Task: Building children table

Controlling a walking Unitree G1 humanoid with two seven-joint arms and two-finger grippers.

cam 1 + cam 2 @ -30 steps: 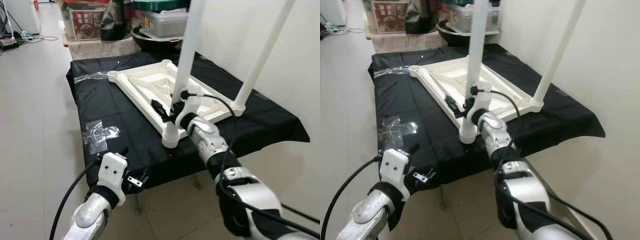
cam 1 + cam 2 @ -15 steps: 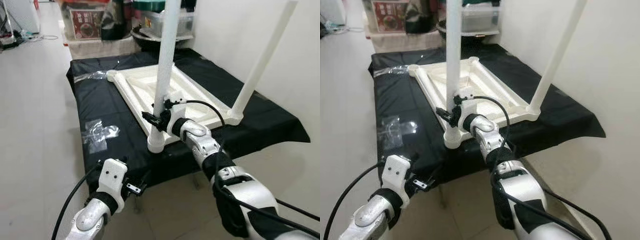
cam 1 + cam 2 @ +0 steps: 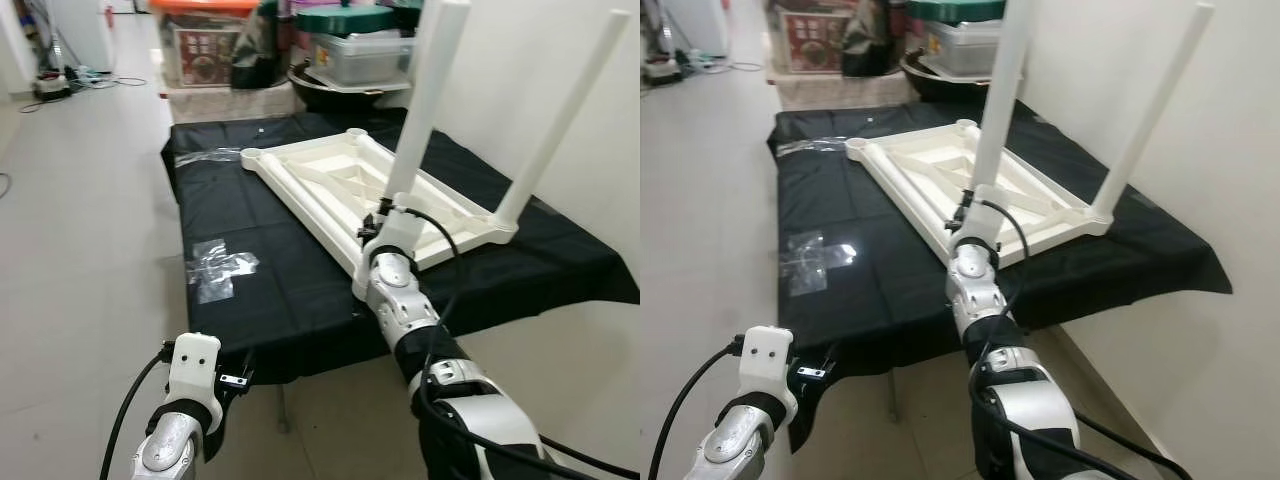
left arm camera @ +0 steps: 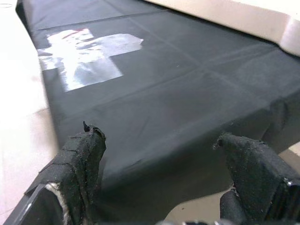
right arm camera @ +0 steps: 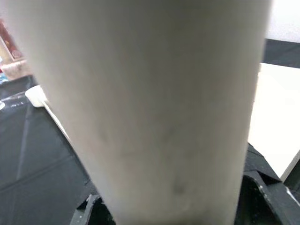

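Home-like storage or utility room: pale tiled floor (image 3: 80, 230), plain white wall (image 3: 1200, 190), low table under a black cloth (image 3: 290, 290); beyond the right gripper, stacked clear plastic storage bins (image 3: 360, 55), printed cardboard box (image 3: 195, 50), cables on floor (image 3: 70, 80).

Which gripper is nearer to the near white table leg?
Right. The right gripper is around the near leg at its base; the left gripper hangs open below the black-covered table's front edge.
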